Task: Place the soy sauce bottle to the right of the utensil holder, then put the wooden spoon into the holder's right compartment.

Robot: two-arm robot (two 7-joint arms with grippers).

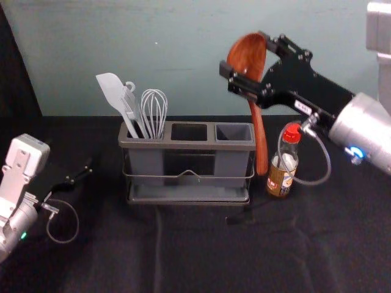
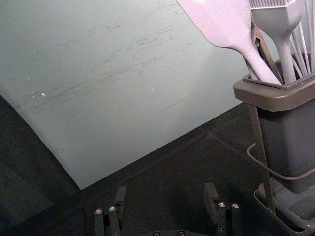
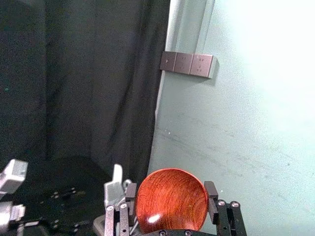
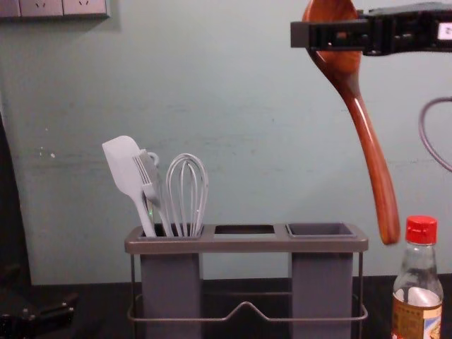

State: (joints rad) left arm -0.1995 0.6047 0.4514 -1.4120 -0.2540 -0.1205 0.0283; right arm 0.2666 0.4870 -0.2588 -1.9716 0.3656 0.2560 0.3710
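My right gripper [image 1: 252, 66] is shut on the bowl of the wooden spoon [image 1: 261, 137], whose handle hangs down at a slant. In the right wrist view the spoon's bowl [image 3: 171, 200] lies between the fingers of the right gripper [image 3: 171, 201]. In the chest view the handle tip [image 4: 388, 229] is to the right of the utensil holder [image 4: 247, 244], near the bottle's cap. The holder's right compartment [image 1: 234, 132] is empty. The soy sauce bottle [image 1: 281, 177] stands upright right of the holder. My left gripper [image 1: 79, 175] is parked at the left; its own view shows the left gripper [image 2: 165, 199] open.
A white spatula [image 1: 113, 93], a fork-like utensil and a whisk [image 1: 154, 110] stand in the holder's left compartment. Behind is a pale green wall [image 4: 240, 106]. A black cloth [image 1: 195, 256] covers the table.
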